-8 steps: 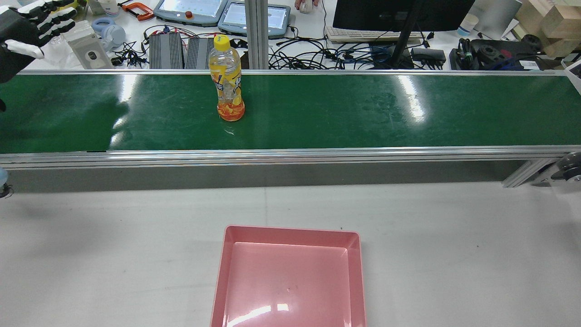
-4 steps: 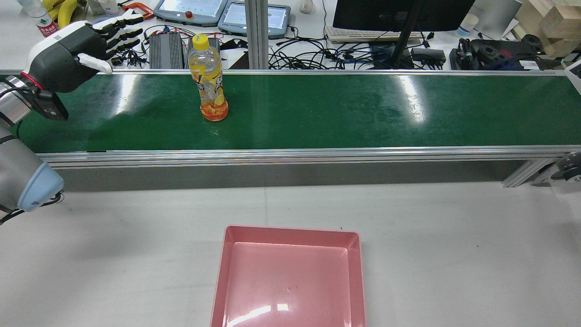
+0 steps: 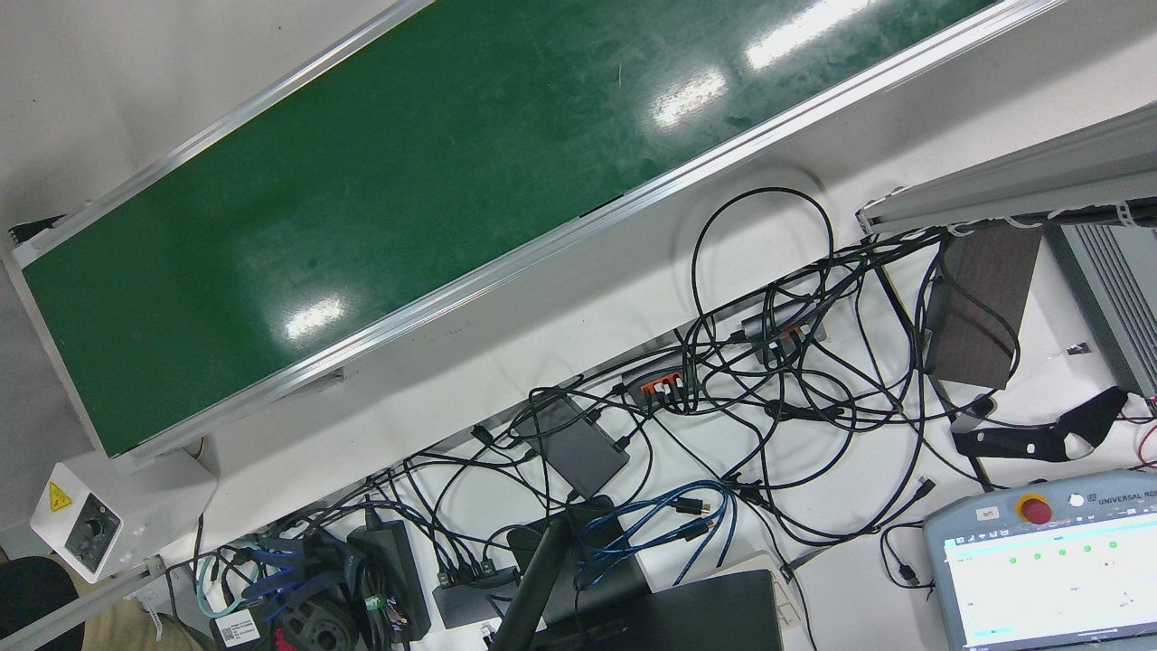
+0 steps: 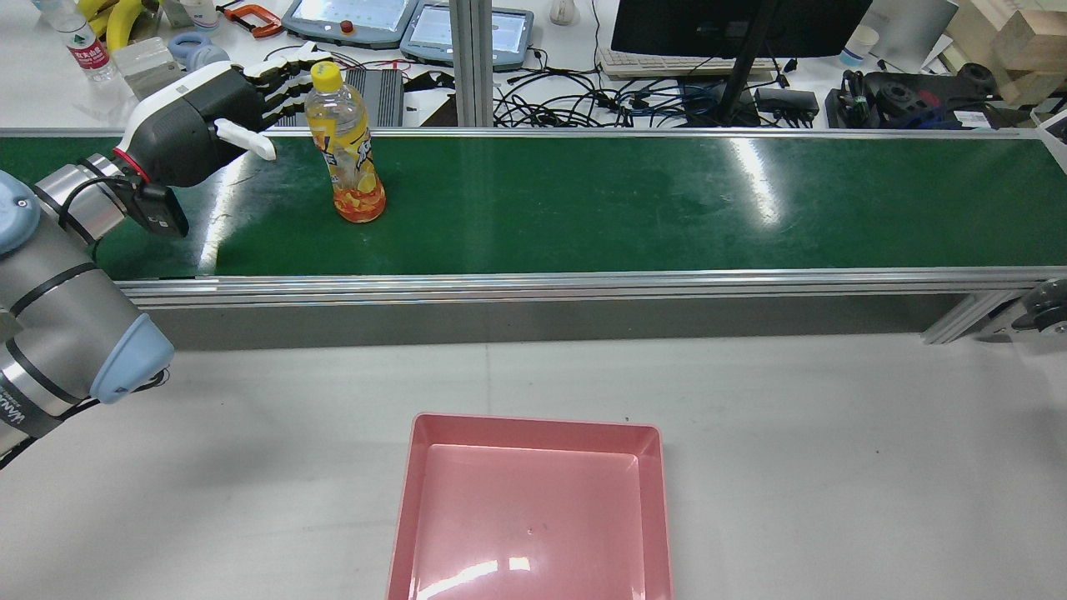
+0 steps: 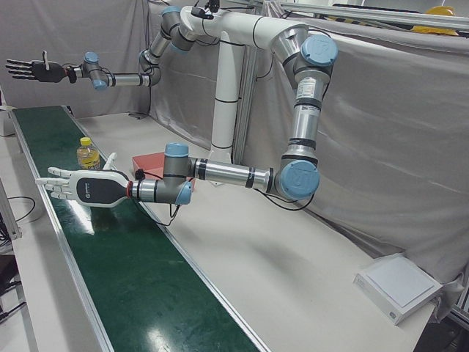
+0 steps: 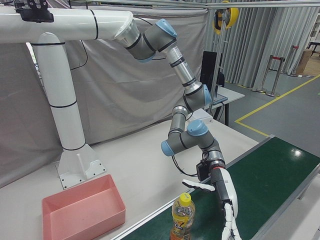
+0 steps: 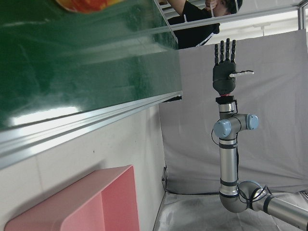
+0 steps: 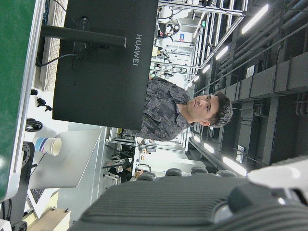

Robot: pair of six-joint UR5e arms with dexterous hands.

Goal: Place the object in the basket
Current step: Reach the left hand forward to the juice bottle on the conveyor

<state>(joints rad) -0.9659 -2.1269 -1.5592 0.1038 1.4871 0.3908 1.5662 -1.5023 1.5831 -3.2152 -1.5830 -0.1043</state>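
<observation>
A: Bottle (image 4: 345, 142), clear plastic, yellow cap, yellow-orange label, orange contents at the base. Position?

B: Upright on the green conveyor belt (image 4: 583, 204), just in front of the palm of the left hand (image 4: 204, 121). That hand is black-and-white, spread flat, fingers apart, holding nothing. In the rear view the fingers (image 4: 288, 75) reach toward the bottle's upper part; whether they touch it cannot be told. The right-front view shows the same bottle (image 6: 182, 216) with the hand (image 6: 226, 200) alongside it, thumb pointing toward the cap.

A: Left-front view?

B: Left hand (image 5: 84, 186) stretched level above the belt (image 5: 124, 279), palm sideways; bottle (image 5: 88, 155) stands beyond it, further along the belt.

A: Right hand?

B: Right hand (image 5: 33, 70) raised high at the far end of the belt, well apart from the bottle, fingers extended and splayed, empty. The left hand camera catches it too (image 7: 224, 65), upright with fingers straight.

A: Basket?

B: Pink rectangular plastic basket (image 4: 533, 429), shallow, nothing inside, on the white table (image 4: 834, 458), on the robot's side of the belt and well apart from the left hand. Also seen as a pink box (image 6: 80, 212) in the right-front view.

A: Remaining stock?

B: Tangled black cables (image 3: 768, 362) and a teach pendant (image 3: 1039, 561) past the belt's far rail.
</observation>
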